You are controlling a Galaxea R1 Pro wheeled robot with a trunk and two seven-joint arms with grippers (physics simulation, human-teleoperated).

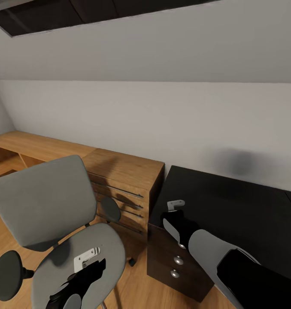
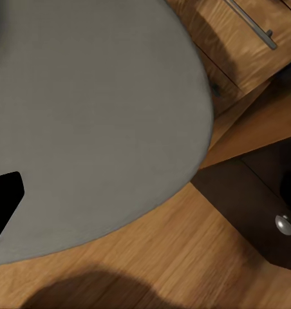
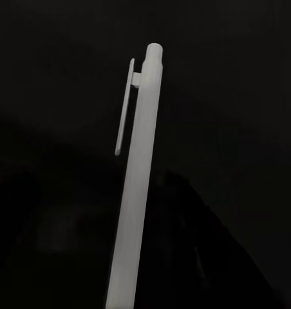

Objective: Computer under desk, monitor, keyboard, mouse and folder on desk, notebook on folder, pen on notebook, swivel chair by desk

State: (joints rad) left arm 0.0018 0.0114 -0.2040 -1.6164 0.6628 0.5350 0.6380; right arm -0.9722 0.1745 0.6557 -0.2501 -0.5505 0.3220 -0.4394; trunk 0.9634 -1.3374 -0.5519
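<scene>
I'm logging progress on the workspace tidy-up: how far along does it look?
Done: the swivel chair seat is bare, so the folder is off it. In hand: a white pen shows close up in the right wrist view, over the black desk. Left: placing the pen; other items aren't visible.

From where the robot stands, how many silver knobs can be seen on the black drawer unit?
3: stacked down the black drawer unit's front, the top knob half behind the right arm, the middle knob and bottom knob below it. More may be hidden by the arm.
</scene>
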